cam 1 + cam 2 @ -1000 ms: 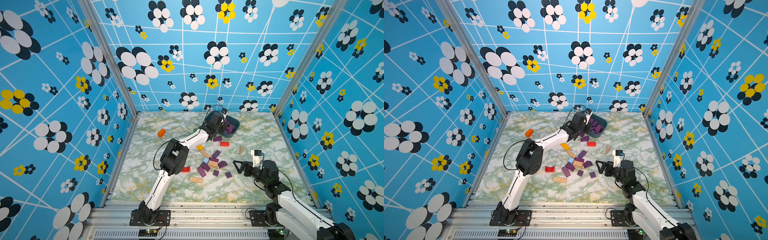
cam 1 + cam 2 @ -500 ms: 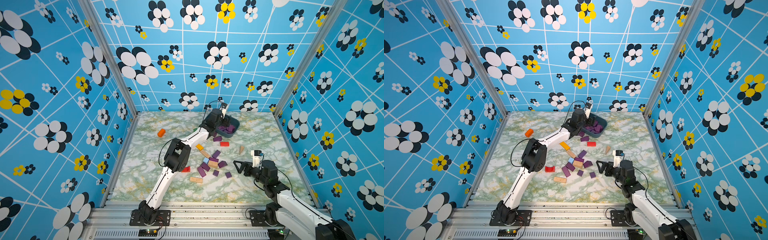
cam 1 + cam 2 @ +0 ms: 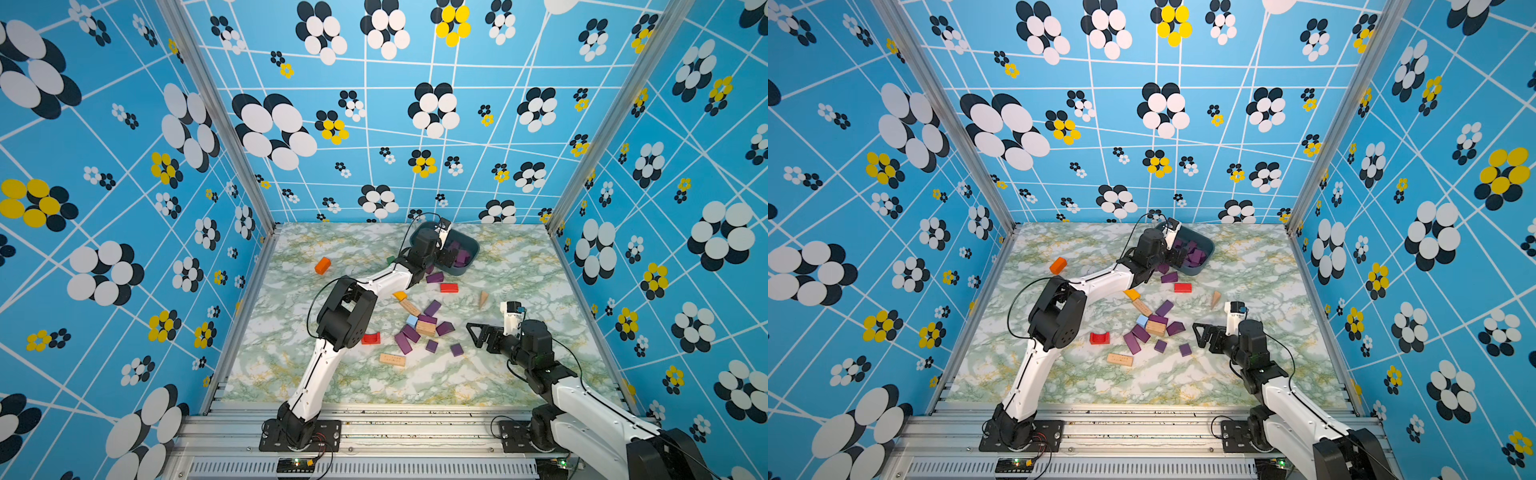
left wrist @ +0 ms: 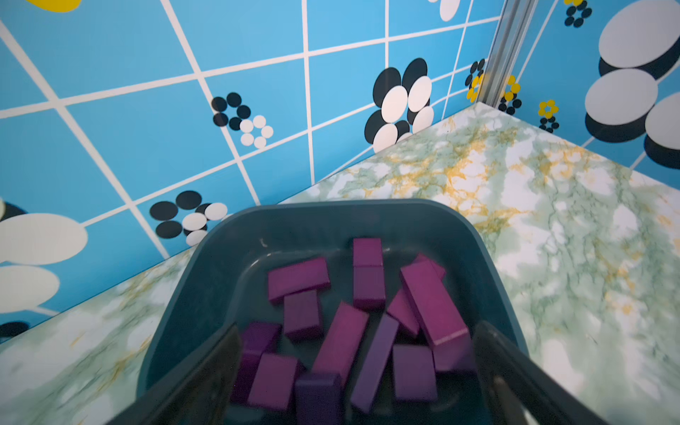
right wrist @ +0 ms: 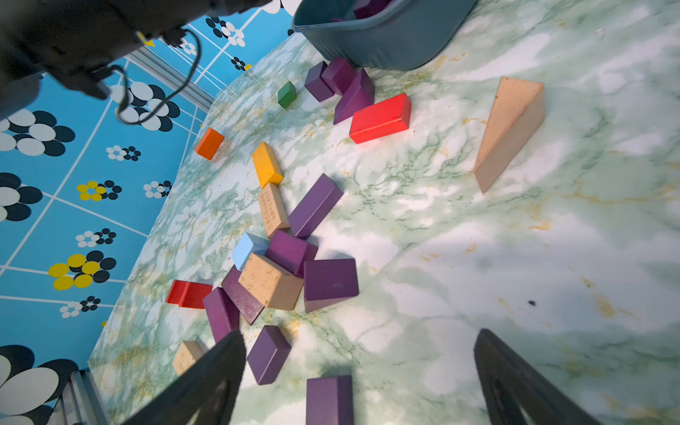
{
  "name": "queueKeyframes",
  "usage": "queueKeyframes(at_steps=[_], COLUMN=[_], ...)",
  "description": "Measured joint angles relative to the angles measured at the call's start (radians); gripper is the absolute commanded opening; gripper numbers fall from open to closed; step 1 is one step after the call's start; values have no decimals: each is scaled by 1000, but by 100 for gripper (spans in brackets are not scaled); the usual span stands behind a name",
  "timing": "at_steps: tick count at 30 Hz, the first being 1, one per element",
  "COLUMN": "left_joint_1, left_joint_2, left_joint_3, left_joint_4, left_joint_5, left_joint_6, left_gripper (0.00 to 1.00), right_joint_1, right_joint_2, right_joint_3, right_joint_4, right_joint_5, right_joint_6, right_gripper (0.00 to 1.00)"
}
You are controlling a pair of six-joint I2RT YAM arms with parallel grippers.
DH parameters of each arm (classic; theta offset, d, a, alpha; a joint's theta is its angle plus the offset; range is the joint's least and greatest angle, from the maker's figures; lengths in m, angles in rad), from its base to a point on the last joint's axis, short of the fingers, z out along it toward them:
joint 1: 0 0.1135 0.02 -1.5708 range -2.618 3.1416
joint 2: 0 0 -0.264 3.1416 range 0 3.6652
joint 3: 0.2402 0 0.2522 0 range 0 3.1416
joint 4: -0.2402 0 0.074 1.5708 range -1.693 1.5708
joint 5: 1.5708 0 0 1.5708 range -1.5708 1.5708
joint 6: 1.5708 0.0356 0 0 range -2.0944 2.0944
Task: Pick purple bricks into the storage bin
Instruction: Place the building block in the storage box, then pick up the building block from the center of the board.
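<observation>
While left claw (image 4: 357, 331) gapes over storage bin (image 4: 206, 279), purple bricks (image 4: 430, 298) inside

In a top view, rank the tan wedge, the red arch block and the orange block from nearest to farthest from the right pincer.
1. Tan wedge, just beyond the right pincer, farther back.
2. Red arch block, well to its left, beside the left arm.
3. Orange block, far left and farther back, alone.

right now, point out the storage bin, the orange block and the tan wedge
storage bin (image 4: 331, 208), left wrist view, far rim
orange block (image 3: 322, 265), in a top view, top face
tan wedge (image 5: 509, 117), right wrist view, upper face
</observation>
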Motion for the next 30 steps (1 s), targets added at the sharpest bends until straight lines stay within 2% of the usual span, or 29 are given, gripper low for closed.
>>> queueKeyframes(at_steps=[7,13,16,18,23,27,30], left_joint_1=[-58,-64,-67,-71,-89,-102,-114], left_joint_2=[-378,-700,-837,-917,-1098,-1221,-1328], left_joint_3=[-353,-674,-822,-902,-1085,-1197,-1312], left_joint_4=[73,92,60,36,2,-19,27], left_joint_5=[-93,-151,-158,-157,-149,-150,-159], left_joint_6=[30,6,-5,-2,28,55,60], left_gripper=[99,99,99,99,99,100,100], right_joint_1=[14,169,204,224,274,299,316], right_joint_2=[0,96,150,186,323,452,565], right_joint_3=[30,260,354,403,542,656,762], right_joint_4=[-58,-259,-334,-386,-505,-553,-616], right_joint_5=[6,93,124,151,204,224,252], right_joint_6=[-16,-83,-105,-119,-129,-105,-70], right_gripper=[97,91,84,76,66,61,60])
